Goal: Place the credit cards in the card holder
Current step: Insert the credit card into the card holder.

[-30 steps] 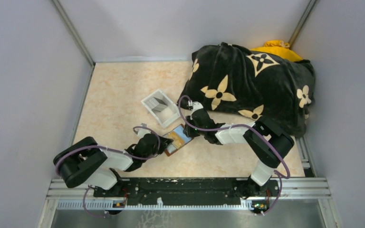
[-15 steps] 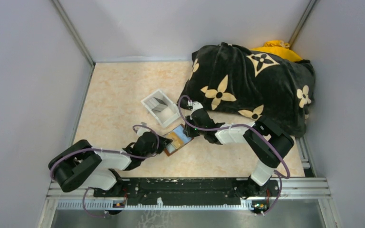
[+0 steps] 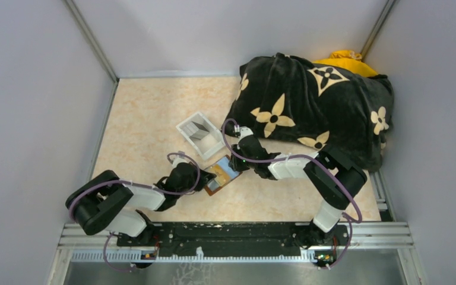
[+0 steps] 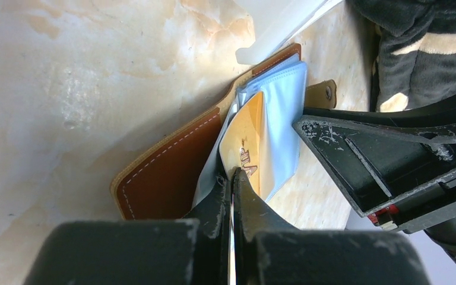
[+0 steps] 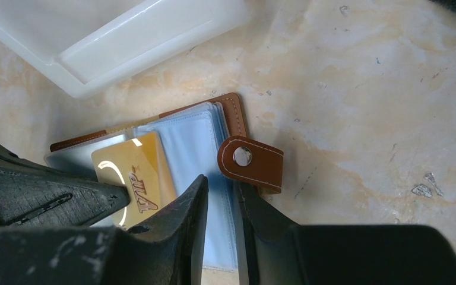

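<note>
The card holder (image 3: 222, 173) lies open on the table, brown leather (image 4: 166, 172) with light blue plastic sleeves and a snap strap (image 5: 251, 163). My left gripper (image 4: 231, 176) is shut on the near edge of a gold credit card (image 4: 250, 142) marked VIP. The card's far end lies in among the sleeves (image 5: 133, 178). My right gripper (image 5: 219, 181) comes from the other side, jaws narrowly apart. They close on the sleeve pages and the holder's edge beside the strap. In the top view the left gripper (image 3: 202, 180) and right gripper (image 3: 233, 164) meet over the holder.
A white plastic tray (image 3: 200, 134) stands just beyond the holder, with its corner (image 5: 124, 41) almost touching it. A black blanket with cream flowers (image 3: 314, 107) covers a mound at the back right, over something yellow (image 3: 344, 59). Grey walls enclose the table.
The left arm's elbow shifted a little right and back. Both grippers, the card and the holder stay almost where they were.
</note>
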